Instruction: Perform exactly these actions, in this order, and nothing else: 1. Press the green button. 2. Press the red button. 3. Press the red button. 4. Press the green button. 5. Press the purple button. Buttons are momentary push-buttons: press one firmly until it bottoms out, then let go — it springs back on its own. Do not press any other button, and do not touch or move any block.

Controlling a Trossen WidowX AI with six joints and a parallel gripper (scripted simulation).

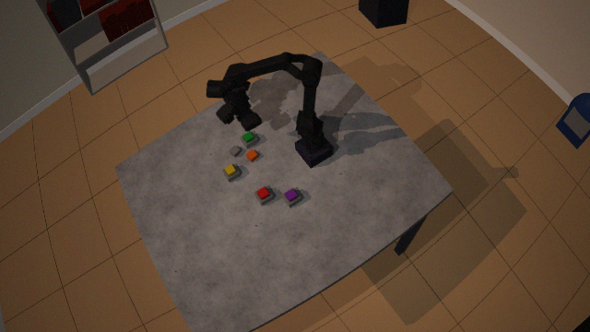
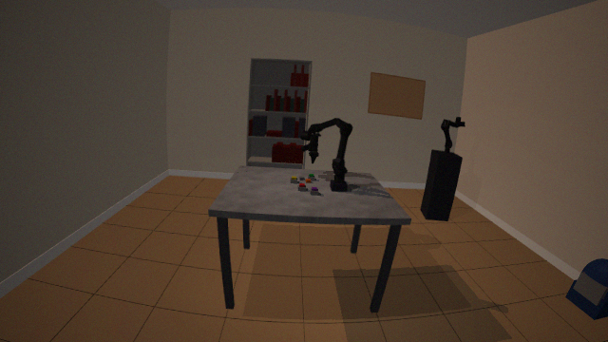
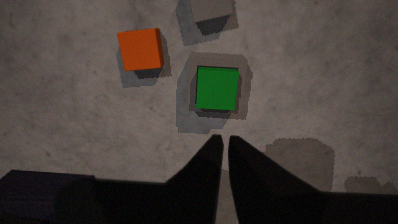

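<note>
The green button point(image 1: 248, 136) point(image 2: 311, 176) point(image 3: 217, 88) stands on its grey base, its cap raised. My gripper point(image 2: 313, 161) point(image 3: 224, 143) is shut and empty, with its fingertips close together. It hangs well above the table, clear of the green button; in the wrist view its tips show just below that button's base. The red button point(image 1: 263, 193) point(image 2: 302, 185) and the purple button point(image 1: 291, 195) point(image 2: 314, 189) stand side by side, far from the gripper and outside the wrist view.
A yellow button point(image 1: 230, 170) point(image 2: 294, 179) stands left of the red one. An orange block point(image 1: 252, 155) point(image 3: 141, 49) and a grey block point(image 1: 235, 150) point(image 3: 212, 10) lie near the green button. The arm's base point(image 1: 313, 149) stands on the table point(image 1: 207, 258).
</note>
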